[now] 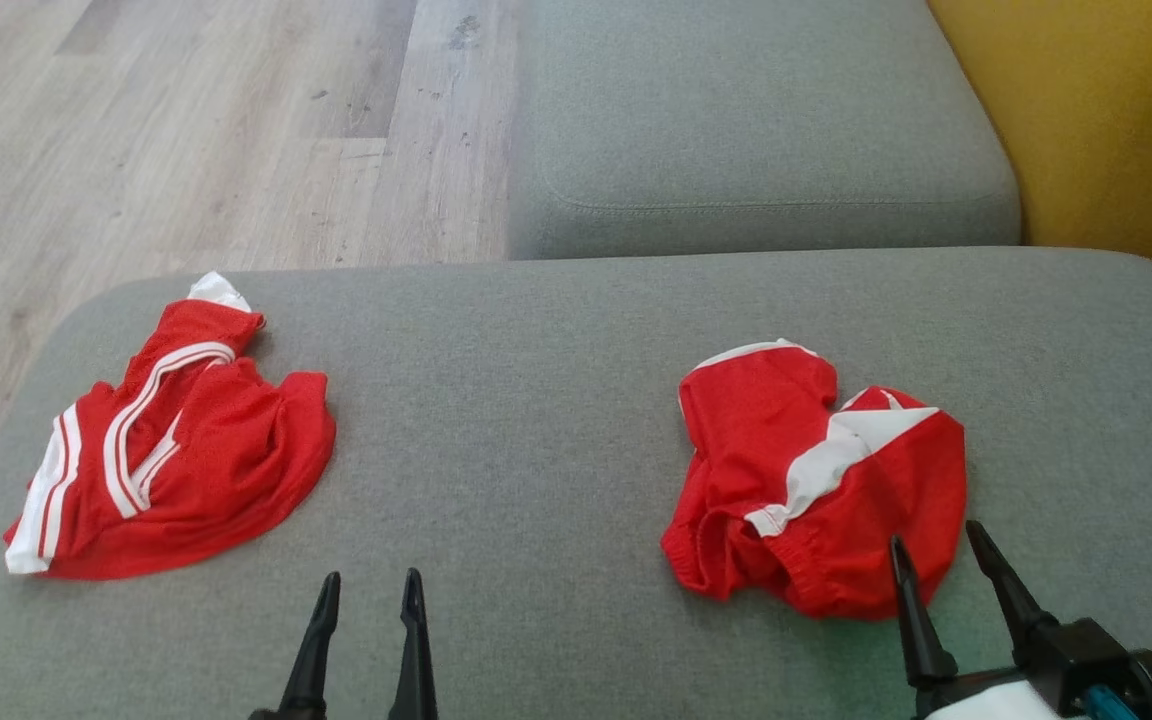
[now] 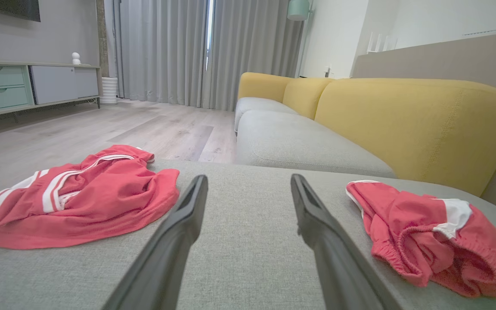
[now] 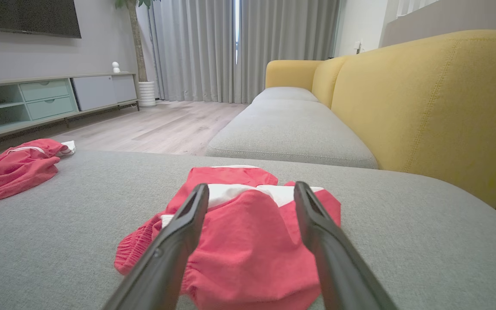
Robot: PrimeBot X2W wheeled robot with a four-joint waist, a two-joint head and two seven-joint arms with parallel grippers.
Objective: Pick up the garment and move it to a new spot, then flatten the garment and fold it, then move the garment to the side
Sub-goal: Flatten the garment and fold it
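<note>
1. Your right claw (image 1: pixel 934 533) was open, fingers spread, gripping nothing. Its tips sat over the near edge of the right red garment (image 1: pixel 816 470).
2. You couldn't tell whether those tips touched the cloth.
3. In the right wrist view the garment's red cloth showed between the two fingers.
4. That garment lay crumpled on the right part of the grey cushion (image 1: pixel 536 400), with a white band across it and the elastic waistband bunched at the near side.
5. Your left claw (image 1: pixel 373 574) was open too and empty. It was over bare cushion near the front edge, between the two garments.
6. A second red garment (image 1: pixel 196 460), white-striped, lay rumpled on the cushion's left part, well apart from the first.
7. Beyond the cushion you had another grey seat (image 1: pixel 756 130), with a yellow backrest (image 1: pixel 1116 120) to its right and wooden floor (image 1: pixel 186 130) to its left.
</note>
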